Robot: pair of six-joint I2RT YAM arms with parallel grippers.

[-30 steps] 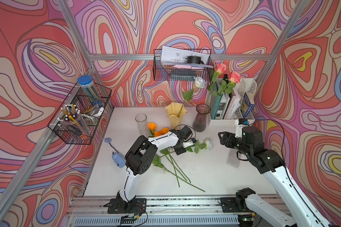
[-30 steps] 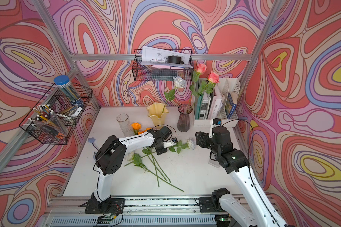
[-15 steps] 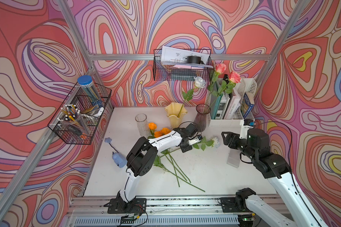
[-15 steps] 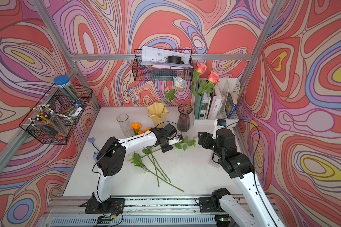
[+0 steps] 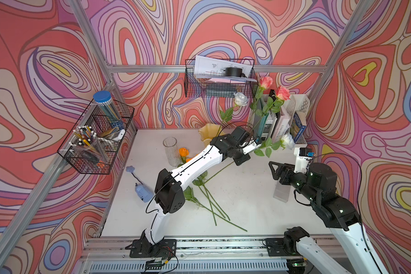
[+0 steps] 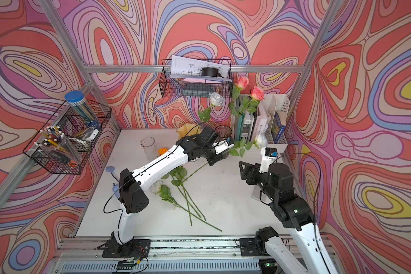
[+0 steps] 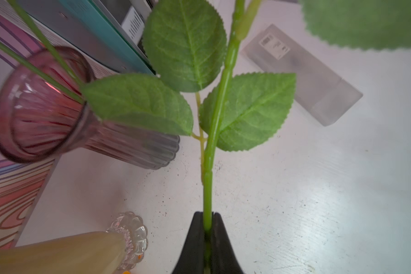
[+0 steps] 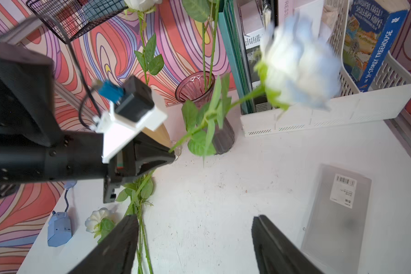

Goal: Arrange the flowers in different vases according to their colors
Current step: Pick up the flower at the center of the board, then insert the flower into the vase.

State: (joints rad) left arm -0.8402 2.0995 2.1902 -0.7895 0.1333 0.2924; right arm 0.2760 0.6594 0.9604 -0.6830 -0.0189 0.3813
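**Left arm holding a white rose at the purple vase**

Left gripper: jaws pinched together on the green stem of a white rose, gripping below its leaf cluster. The stem slants across the front of the purple ribbed vase; the leaves sit just in front of the vase body; the pale-blue-tinged bloom is clear of the table, past the vase on its file rack side.

Right gripper: jaws standing wide apart with nothing between them; it hovers over the table in front of the purple vase, well apart from it, and faces it.

Purple vase upright, with the stems of two pink roses in it.

Yellow ruffled vase just beside the purple vase, on the side away from the rack; a second white rose rises from it.

Glass cylinder farther out on that same side, upright; orange roses lie at its foot.

Third white rose lies flat on the table, well in front of the purple vase, among loose crossed stems.

Clear flat box with a barcode label lies in front of the vase, on its rack side.
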